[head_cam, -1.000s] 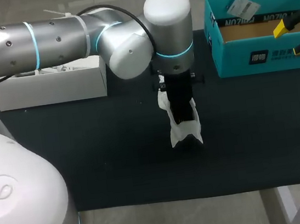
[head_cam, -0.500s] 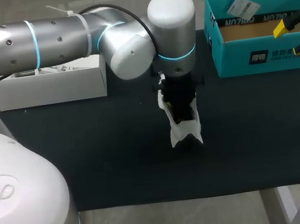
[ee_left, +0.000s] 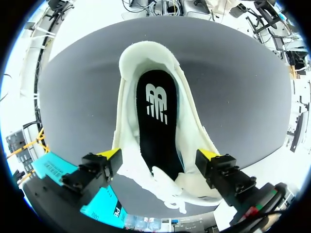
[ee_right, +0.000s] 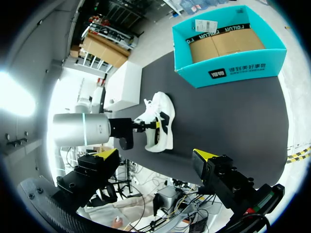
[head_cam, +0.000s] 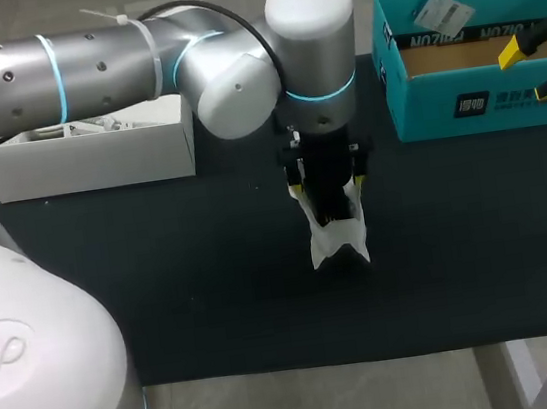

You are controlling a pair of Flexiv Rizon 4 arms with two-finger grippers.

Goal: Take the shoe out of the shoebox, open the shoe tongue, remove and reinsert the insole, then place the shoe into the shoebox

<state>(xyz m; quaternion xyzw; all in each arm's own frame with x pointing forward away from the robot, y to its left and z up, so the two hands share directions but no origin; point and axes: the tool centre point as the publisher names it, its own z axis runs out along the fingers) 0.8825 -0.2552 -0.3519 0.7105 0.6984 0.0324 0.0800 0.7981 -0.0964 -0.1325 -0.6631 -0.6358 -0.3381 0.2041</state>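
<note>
I am keeping my left gripper (ee_left: 159, 154) spread wide, straddling the white shoe (ee_left: 146, 53) at the middle of the table (head_cam: 162, 280), its black insole (ee_left: 158, 136) showing inside. My right gripper (ee_right: 155, 154) is hovering open and empty near the shoebox (ee_right: 228, 73) at the table's far right corner.

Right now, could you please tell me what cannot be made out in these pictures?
Head view: my left arm covers most of the shoe.
Left wrist view: the insole's toe end, under the shoe's upper.
Head view: the right claw, cut off by the edge beyond its yellow tips.
</note>
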